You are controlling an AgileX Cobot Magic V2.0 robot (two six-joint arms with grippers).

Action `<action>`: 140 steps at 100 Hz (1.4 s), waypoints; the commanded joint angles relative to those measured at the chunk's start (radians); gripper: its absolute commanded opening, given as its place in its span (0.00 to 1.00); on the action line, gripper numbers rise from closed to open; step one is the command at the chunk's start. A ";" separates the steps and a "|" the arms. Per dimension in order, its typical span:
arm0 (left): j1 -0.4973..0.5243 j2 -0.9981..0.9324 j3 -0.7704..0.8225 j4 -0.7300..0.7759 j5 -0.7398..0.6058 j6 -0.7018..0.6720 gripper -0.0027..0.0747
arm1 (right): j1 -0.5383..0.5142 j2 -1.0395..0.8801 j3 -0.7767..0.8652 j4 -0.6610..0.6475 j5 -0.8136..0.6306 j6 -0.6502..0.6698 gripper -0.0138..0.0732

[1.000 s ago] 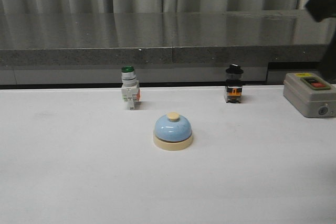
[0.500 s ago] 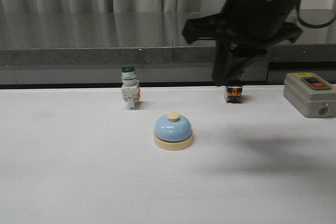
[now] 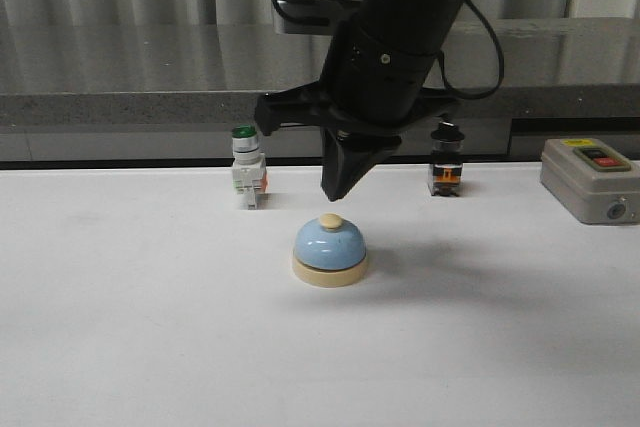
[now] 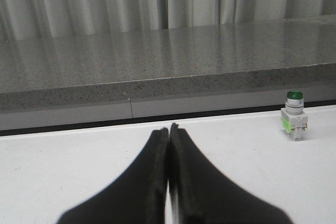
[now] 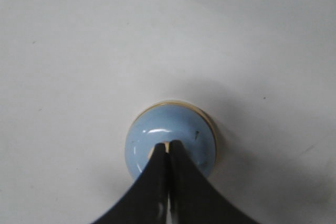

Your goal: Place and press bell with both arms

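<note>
The bell [image 3: 330,250], a light-blue dome on a cream base with a cream button, stands on the white table in the middle of the front view. My right arm hangs over it, its gripper [image 3: 332,193] shut and pointing down just above the button. In the right wrist view the bell [image 5: 142,142] lies right under the shut fingertips, which hide most of the button. My left gripper [image 4: 169,127] is shut and empty over bare table, seen only in the left wrist view.
A green-capped white push-button switch [image 3: 246,169] stands behind the bell to the left and also shows in the left wrist view [image 4: 293,116]. A black-capped switch [image 3: 445,171] stands at the back right. A grey box with a red button [image 3: 592,180] sits at the far right.
My right arm has swung in from the upper right and come down left over the bell. The bell has not moved.
</note>
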 commanded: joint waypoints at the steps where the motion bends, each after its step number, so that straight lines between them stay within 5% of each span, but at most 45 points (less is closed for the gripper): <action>1: 0.000 -0.029 0.043 -0.002 -0.090 -0.006 0.01 | -0.001 -0.030 -0.047 0.006 -0.012 -0.009 0.09; 43: 0.000 -0.029 0.043 -0.002 -0.090 -0.006 0.01 | -0.001 0.025 -0.049 0.012 0.037 -0.009 0.09; 85: 0.000 -0.029 0.043 -0.002 -0.090 -0.006 0.01 | -0.017 -0.141 -0.049 -0.042 0.039 -0.009 0.09; 140: 0.000 -0.029 0.043 -0.002 -0.090 -0.006 0.01 | -0.260 -0.596 0.242 -0.062 -0.052 -0.009 0.09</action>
